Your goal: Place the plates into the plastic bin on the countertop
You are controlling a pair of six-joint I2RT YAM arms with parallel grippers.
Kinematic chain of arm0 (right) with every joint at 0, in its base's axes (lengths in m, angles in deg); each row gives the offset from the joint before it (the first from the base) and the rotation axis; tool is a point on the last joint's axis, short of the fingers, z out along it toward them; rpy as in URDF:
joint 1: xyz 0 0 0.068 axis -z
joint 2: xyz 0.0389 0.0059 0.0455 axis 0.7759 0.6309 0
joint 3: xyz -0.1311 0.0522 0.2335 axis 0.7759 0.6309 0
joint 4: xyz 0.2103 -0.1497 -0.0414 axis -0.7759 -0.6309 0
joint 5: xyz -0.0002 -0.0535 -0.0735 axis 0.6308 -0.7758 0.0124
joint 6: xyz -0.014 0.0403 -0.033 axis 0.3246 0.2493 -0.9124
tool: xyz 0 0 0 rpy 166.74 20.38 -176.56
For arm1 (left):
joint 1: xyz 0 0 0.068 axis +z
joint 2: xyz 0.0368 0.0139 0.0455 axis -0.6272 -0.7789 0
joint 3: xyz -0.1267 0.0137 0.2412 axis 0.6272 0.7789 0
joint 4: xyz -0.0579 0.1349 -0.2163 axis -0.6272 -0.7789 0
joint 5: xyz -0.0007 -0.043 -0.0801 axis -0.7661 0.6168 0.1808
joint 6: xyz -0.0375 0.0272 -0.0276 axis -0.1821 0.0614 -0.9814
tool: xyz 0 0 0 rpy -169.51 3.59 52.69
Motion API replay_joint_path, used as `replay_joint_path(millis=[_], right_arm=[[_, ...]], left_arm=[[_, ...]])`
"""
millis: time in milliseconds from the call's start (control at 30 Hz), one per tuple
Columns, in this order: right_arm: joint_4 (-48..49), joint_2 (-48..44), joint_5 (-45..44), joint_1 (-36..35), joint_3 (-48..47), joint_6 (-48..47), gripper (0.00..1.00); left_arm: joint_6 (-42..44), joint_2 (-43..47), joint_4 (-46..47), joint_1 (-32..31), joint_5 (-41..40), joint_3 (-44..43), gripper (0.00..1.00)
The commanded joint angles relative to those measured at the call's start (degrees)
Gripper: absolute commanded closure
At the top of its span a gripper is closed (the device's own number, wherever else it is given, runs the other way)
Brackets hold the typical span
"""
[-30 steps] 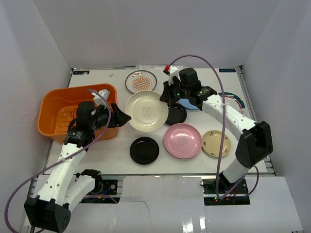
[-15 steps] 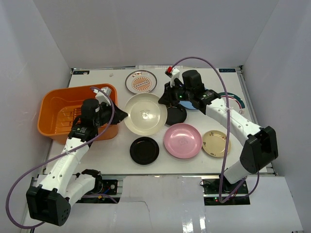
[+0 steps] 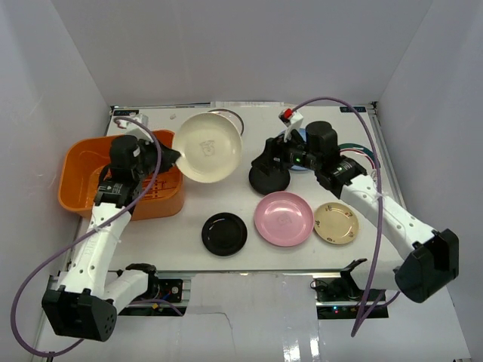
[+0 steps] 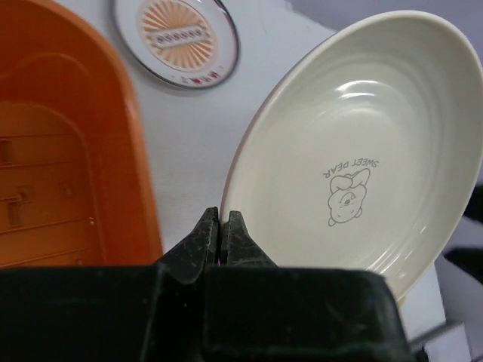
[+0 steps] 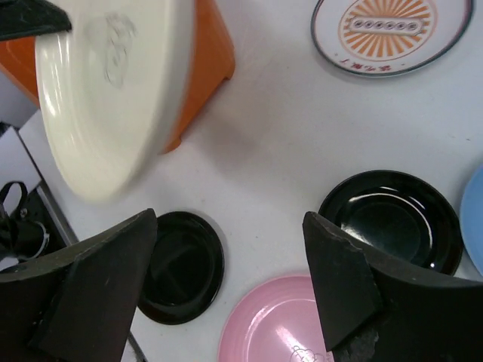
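My left gripper is shut on the rim of the cream plate, holding it tilted in the air beside the far right corner of the orange plastic bin. The left wrist view shows the fingertips pinching the cream plate, with the bin on the left. My right gripper is open and holds nothing, above a black plate. On the white countertop lie another black plate, a pink plate and a tan-gold plate. The sunburst plate lies at the back. The light blue plate is mostly hidden.
White enclosure walls stand close on the left, back and right. A teal-rimmed round thing lies under the right arm. Purple cables loop over both arms.
The left gripper shut on the cream plate's rim and raised it back and left toward the bin. The right gripper opened, let the plate go and drew back to the right.
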Motion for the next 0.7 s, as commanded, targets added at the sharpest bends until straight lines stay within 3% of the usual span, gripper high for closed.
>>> replay_joint_path(millis=[0,167,300,567,667], right_arm=[[1.46,-6.62,-4.56,2.69,4.53,0.80,0.17],[1.99,-11.03,-11.22,6.47,10.59,1.59,0.22],[3.04,-13.05,-15.72,11.02,15.77,3.26,0.29],[7.00,-8.33,-28.90,17.19,19.30,7.21,0.34],[9.72,-3.33,-30.67,19.82,18.43,8.53,0.33]], left_arm=[[-5.18,0.43,0.10,8.75,-6.27,-2.66,1.00],[-8.35,0.25,-2.28,19.81,-11.45,-0.39,1.00],[-11.51,0.87,-1.40,28.97,-11.10,4.80,1.00],[-11.78,2.19,-2.10,31.18,-23.57,11.31,1.00],[-11.25,0.35,-2.19,31.36,-24.11,12.28,1.00]])
